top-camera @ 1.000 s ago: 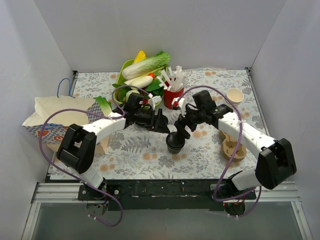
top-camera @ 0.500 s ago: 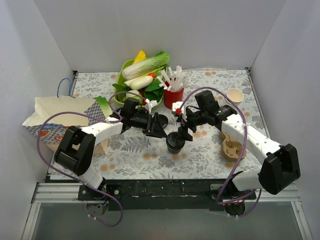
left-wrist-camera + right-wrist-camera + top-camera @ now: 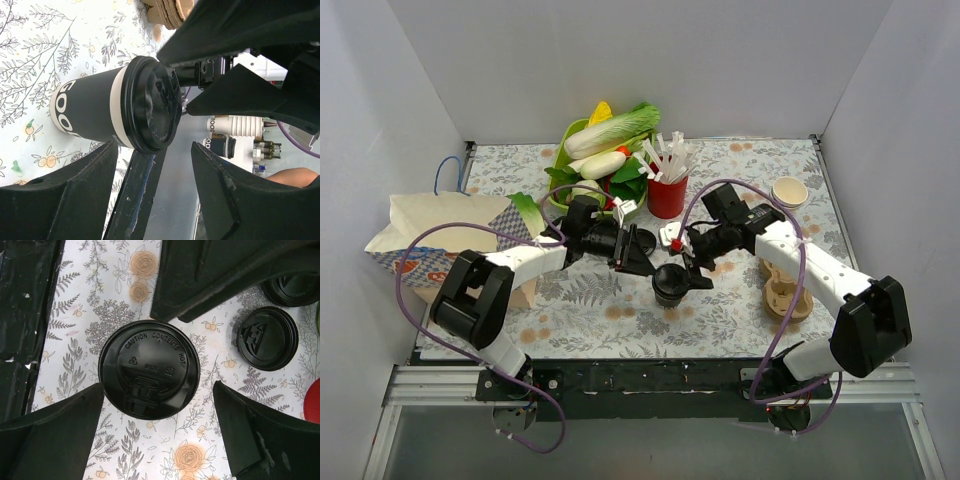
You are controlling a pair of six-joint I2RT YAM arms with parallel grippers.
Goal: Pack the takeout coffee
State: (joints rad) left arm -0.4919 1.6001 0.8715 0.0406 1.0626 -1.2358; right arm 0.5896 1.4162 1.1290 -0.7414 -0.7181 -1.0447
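The takeout coffee (image 3: pixel 670 284), a dark paper cup with a round black lid, stands upright on the floral cloth at the middle front. My left gripper (image 3: pixel 638 251) is open just to its upper left; in the left wrist view the cup (image 3: pixel 95 115) lies beyond the left gripper (image 3: pixel 152 192), not between the fingers. My right gripper (image 3: pixel 697 267) is open at the cup's right, above it. The right wrist view looks down on the lid (image 3: pixel 149 369), just ahead of the open right gripper (image 3: pixel 157 437).
A paper bag (image 3: pixel 430 235) lies at the left. A red straw holder (image 3: pixel 667 196) and a green basket of vegetables (image 3: pixel 605 150) stand behind. A white cup (image 3: pixel 789 190) and cardboard carrier (image 3: pixel 786 297) are at the right. Loose black lids (image 3: pixel 267 338) lie near the cup.
My right gripper has shifted slightly toward the front, close beside the cup. My left gripper has barely moved. The cup stays in place.
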